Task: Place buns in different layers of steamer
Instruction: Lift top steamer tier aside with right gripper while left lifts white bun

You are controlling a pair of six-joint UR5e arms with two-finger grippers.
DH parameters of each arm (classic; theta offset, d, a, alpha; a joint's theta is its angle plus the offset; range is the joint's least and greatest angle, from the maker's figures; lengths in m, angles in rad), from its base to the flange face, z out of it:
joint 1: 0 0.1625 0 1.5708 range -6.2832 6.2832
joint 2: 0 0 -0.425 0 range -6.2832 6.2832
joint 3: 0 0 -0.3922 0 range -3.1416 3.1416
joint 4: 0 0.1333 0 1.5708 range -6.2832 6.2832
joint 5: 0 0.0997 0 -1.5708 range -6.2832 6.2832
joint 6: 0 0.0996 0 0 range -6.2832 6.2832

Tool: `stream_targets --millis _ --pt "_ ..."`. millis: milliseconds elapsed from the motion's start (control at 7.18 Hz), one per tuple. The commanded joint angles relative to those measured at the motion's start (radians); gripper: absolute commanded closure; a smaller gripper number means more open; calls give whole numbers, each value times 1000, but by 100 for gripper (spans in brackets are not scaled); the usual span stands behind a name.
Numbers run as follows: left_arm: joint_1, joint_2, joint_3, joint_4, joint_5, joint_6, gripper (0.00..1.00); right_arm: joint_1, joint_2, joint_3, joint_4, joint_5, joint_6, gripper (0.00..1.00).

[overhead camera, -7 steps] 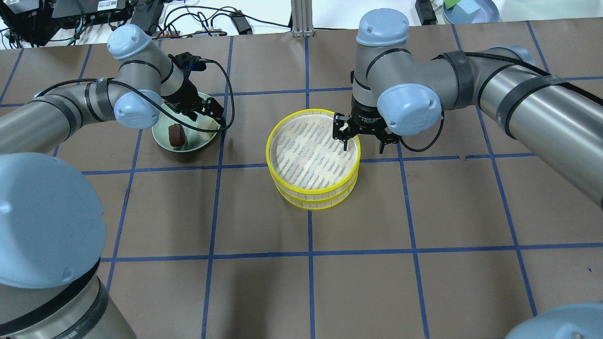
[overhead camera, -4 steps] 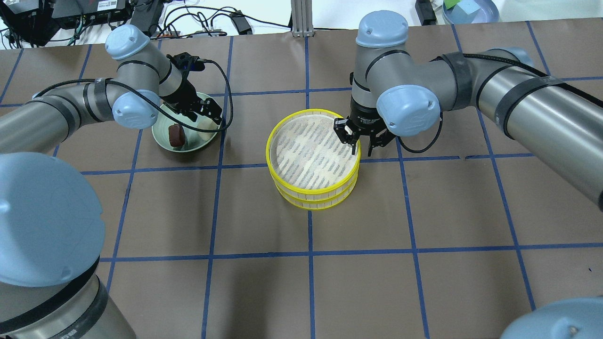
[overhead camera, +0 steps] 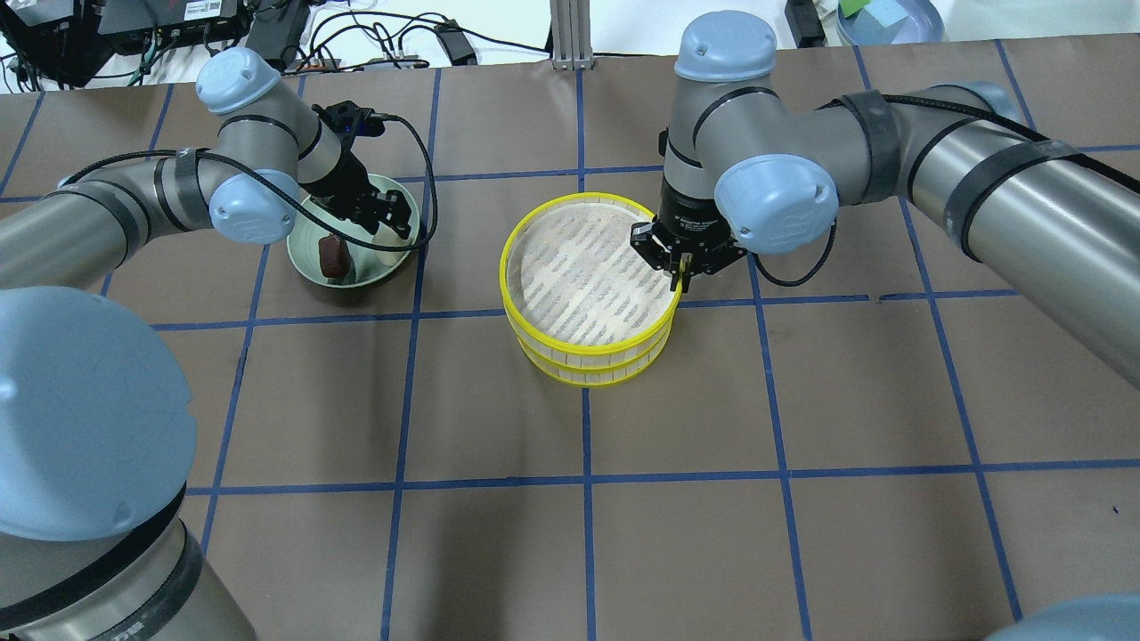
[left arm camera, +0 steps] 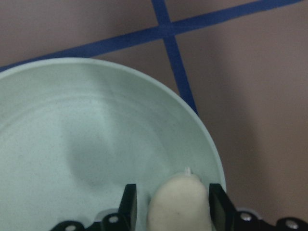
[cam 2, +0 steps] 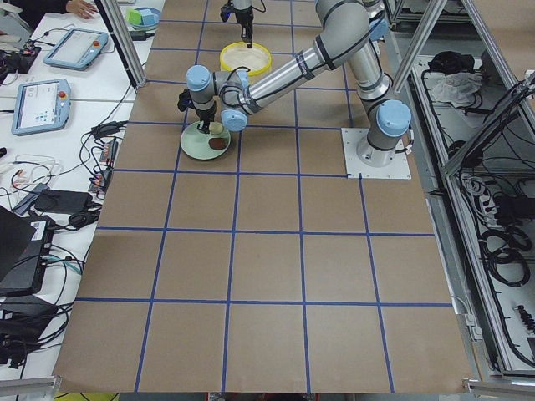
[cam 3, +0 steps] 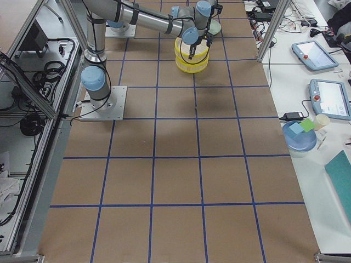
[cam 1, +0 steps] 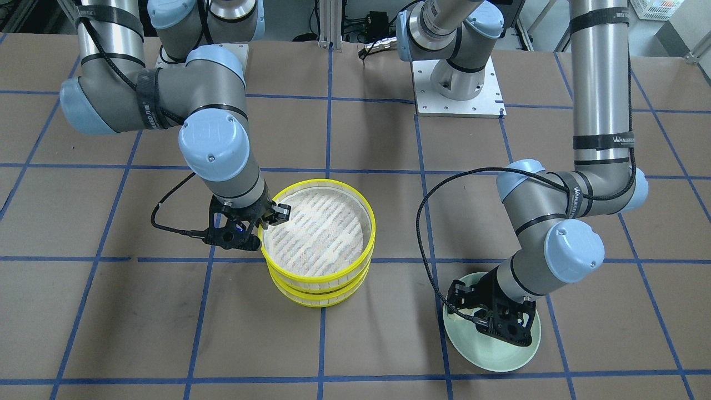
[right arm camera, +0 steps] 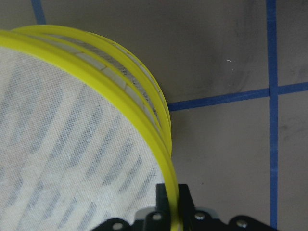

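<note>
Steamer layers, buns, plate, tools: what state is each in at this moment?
plate: on the table
brown bun: on the plate, untouched
cream bun: on the plate
lower layer: on the table, inside hidden
top layer: empty, stacked on lower layer
left tool: open, straddling the cream bun
right tool: shut on the top layer's rim

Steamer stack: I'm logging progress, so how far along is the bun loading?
Nothing is loaded: the top tray is empty, the brown bun lies on the plate. In hand: the right gripper pinches the top tray's rim; the left gripper straddles the cream bun. Left: unstack, place both buns.
</note>
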Motion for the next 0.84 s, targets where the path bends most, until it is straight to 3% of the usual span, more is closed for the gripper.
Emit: stream_targets --millis 0,696 --pt "-1 15 1 -4 4 1 100 -42 -71 -23 64 -12 -124 100" --pt "-36 144 50 -41 1 -55 100 -447 -95 -76 116 -150 -646 100"
